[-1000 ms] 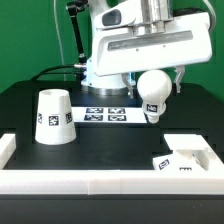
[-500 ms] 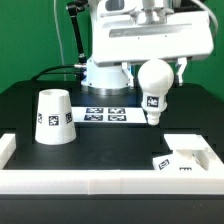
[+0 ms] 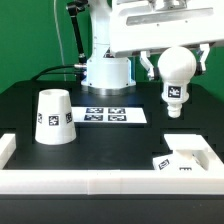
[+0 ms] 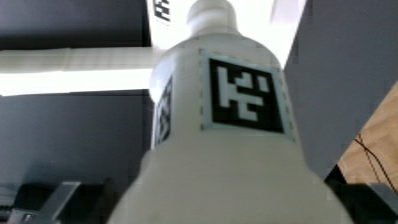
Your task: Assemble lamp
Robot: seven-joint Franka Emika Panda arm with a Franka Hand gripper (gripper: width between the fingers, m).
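My gripper (image 3: 177,60) is shut on the white ball-shaped bulb (image 3: 176,70) and holds it in the air, neck down, with a tag on the neck. It hangs above and behind the blocky lamp base (image 3: 186,157), which lies in the front right corner of the rails. The truncated-cone shade (image 3: 52,117) stands on the table at the exterior view's left. In the wrist view the bulb (image 4: 222,120) fills the picture, its tag facing the camera, and the gripper's fingers show on both sides of it, at the bottom corners.
The marker board (image 3: 113,115) lies flat at the table's middle, in front of the arm's white pedestal (image 3: 106,72). Long white border rails (image 3: 80,181) run along the front edge and both front corners. A rail also shows in the wrist view (image 4: 71,70).
My gripper has carried the bulb up and toward the exterior view's right, from above the marker board's right end to above the base's corner. The shade and the base have not moved.
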